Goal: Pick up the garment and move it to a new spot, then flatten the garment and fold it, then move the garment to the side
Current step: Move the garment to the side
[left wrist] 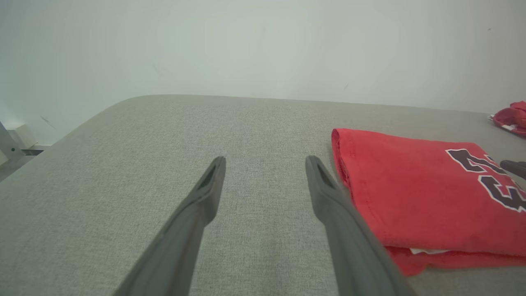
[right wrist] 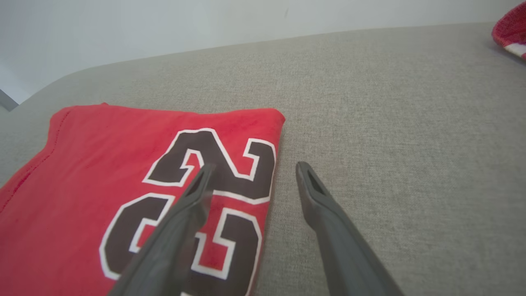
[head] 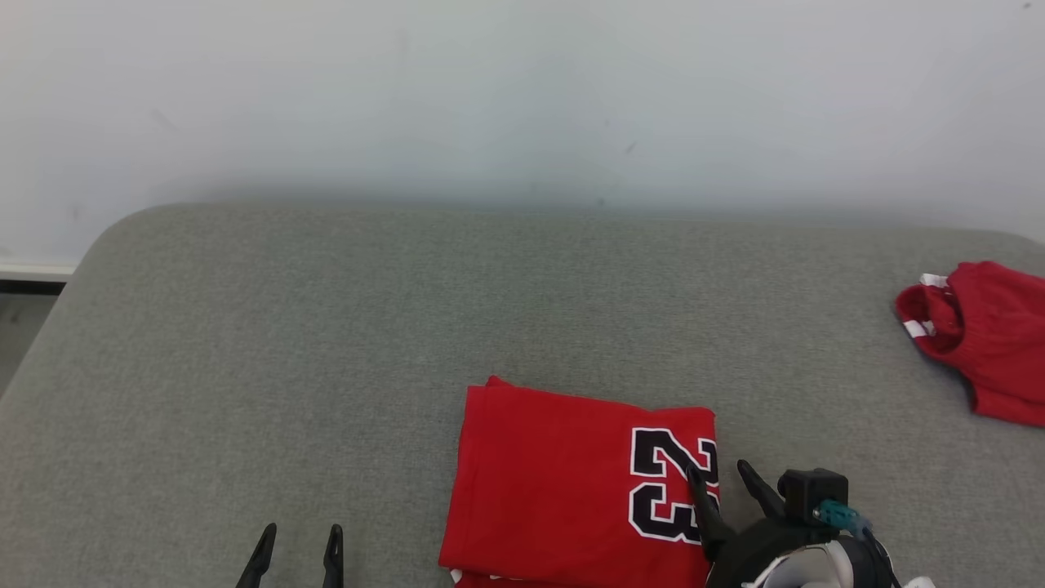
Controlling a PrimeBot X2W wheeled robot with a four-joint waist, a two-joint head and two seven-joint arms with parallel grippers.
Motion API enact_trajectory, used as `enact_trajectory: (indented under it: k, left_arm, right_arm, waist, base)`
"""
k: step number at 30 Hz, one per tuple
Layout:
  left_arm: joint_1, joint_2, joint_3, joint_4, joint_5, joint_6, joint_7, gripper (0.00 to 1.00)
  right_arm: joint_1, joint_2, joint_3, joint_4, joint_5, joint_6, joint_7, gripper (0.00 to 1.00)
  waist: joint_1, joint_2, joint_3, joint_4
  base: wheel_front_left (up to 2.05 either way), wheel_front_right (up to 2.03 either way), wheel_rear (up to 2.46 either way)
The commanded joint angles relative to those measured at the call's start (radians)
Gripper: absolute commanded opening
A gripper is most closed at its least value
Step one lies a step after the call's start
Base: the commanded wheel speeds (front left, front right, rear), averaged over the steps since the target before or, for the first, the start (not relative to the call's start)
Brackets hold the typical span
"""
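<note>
The garment lies folded into a red rectangle on the grey cushioned surface, its black white-outlined 23 facing up near its right edge. My right gripper hovers open over that right edge, one finger above the number and the other past the fold, as the right wrist view shows with the garment under my gripper. My left gripper stands open and empty to the garment's left; in the left wrist view my gripper sits just left of the garment.
A smaller crumpled red garment with white trim lies at the far right edge of the surface. A pale wall rises behind. The surface's rounded left corner drops off toward a floor strip.
</note>
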Motion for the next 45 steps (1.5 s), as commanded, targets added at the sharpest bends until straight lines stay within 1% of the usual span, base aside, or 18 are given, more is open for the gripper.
enact_trajectory:
  k: [1, 4, 9, 10, 11, 12, 13, 14, 15, 16, 18, 22, 27, 30, 38, 45]
  left_arm:
    - [-0.017, -0.001, -0.002, 0.004, -0.012, 0.001, -0.003, 1.0]
    - [-0.016, -0.001, -0.004, 0.005, -0.013, 0.001, -0.003, 1.0]
    - [-0.013, 0.003, 0.003, 0.007, -0.018, 0.001, -0.003, 1.0]
    - [-0.013, 0.003, 0.005, 0.007, -0.019, 0.001, -0.003, 1.0]
    - [-0.013, 0.004, 0.006, 0.006, -0.02, 0.001, -0.003, 1.0]
    - [-0.013, 0.004, 0.008, 0.006, -0.021, 0.001, -0.003, 1.0]
    - [-0.014, 0.005, 0.009, 0.007, -0.023, 0.001, -0.003, 1.0]
    - [-0.015, 0.007, 0.009, 0.007, -0.025, 0.001, -0.003, 1.0]
    - [-0.017, 0.008, 0.009, 0.007, -0.024, 0.001, -0.003, 1.0]
    - [-0.02, 0.008, 0.009, 0.007, -0.023, 0.001, -0.003, 1.0]
    - [-0.024, 0.008, 0.009, 0.007, -0.025, 0.001, -0.003, 1.0]
    - [-0.027, 0.006, 0.006, 0.004, -0.026, 0.001, -0.003, 1.0]
    - [-0.029, -0.003, 0.017, -0.013, -0.033, 0.001, -0.003, 1.0]
    - [-0.04, -0.007, 0.013, -0.019, -0.036, 0.001, -0.003, 1.0]
    - [-0.094, -0.011, 0.008, -0.061, -0.032, 0.001, -0.003, 1.0]
    - [-0.155, 0.012, -0.005, -0.107, -0.016, 0.001, -0.003, 1.0]
  right_arm:
    - [-0.022, 0.001, -0.002, 0.028, 0.012, -0.002, 0.006, 1.0]
    - [-0.054, 0.005, -0.002, 0.109, 0.038, -0.002, 0.0, 1.0]
    - [-0.064, 0.011, 0.032, 0.209, 0.115, -0.002, 0.024, 1.0]
    - [-0.063, 0.013, 0.042, 0.22, 0.136, -0.002, 0.023, 1.0]
    - [-0.058, 0.013, 0.062, 0.214, 0.184, -0.002, 0.03, 1.0]
    - [-0.05, 0.014, 0.087, 0.203, 0.231, -0.002, 0.046, 0.92]
    - [-0.043, 0.016, 0.116, 0.191, 0.27, -0.002, 0.057, 0.51]
    - [-0.039, 0.017, 0.142, 0.184, 0.296, -0.002, 0.062, 0.32]
    - [-0.038, 0.017, 0.167, 0.179, 0.321, -0.002, 0.064, 0.05]
    - [-0.037, 0.017, 0.185, 0.171, 0.347, -0.002, 0.063, 0.0]
    - [-0.042, 0.016, 0.209, 0.159, 0.39, -0.002, 0.045, 0.0]
    - [-0.082, 0.006, 0.227, 0.177, 0.389, -0.002, 0.014, 0.0]
    - [-0.174, -0.08, 0.258, 0.178, 0.367, -0.002, -0.017, 0.0]
    - [-0.234, -0.144, 0.286, 0.173, 0.356, -0.002, -0.011, 0.0]
    - [-0.411, -0.355, 0.379, 0.124, 0.318, -0.002, 0.052, 0.0]
    - [-0.56, -0.535, 0.452, 0.077, 0.299, -0.002, 0.114, 0.0]
  waist:
    - [0.0, 0.0, 0.009, 0.019]
    - [0.0, 0.0, 0.012, 0.032]
    - [0.0, 0.0, 0.012, 0.037]
    - [0.0, 0.0, 0.012, 0.036]
    - [0.0, 0.0, 0.013, 0.036]
    - [0.0, 0.0, 0.013, 0.035]
    - [0.0, 0.0, 0.013, 0.033]
    - [0.0, 0.0, 0.014, 0.031]
    - [0.0, 0.0, 0.014, 0.029]
    - [0.0, 0.0, 0.014, 0.027]
    - [0.0, 0.0, 0.014, 0.024]
    - [0.0, 0.0, 0.017, 0.019]
    - [0.0, 0.0, 0.039, -0.007]
    - [0.0, 0.0, 0.061, -0.027]
    - [0.0, 0.0, 0.147, -0.091]
    - [0.0, 0.0, 0.24, -0.138]
  base:
    - [0.0, 0.0, 0.0]
    - [0.0, 0.0, 0.0]
    - [0.0, 0.0, 0.0]
    - [0.0, 0.0, 0.0]
    - [0.0, 0.0, 0.0]
    - [0.0, 0.0, 0.0]
    - [0.0, 0.0, 0.0]
    - [0.0, 0.0, 0.0]
    - [0.0, 0.0, 0.0]
    - [0.0, 0.0, 0.0]
    - [0.0, 0.0, 0.0]
    - [0.0, 0.0, 0.0]
    - [0.0, 0.0, 0.0]
    - [0.0, 0.0, 0.0]
    - [0.0, 0.0, 0.0]
    - [0.0, 0.0, 0.0]
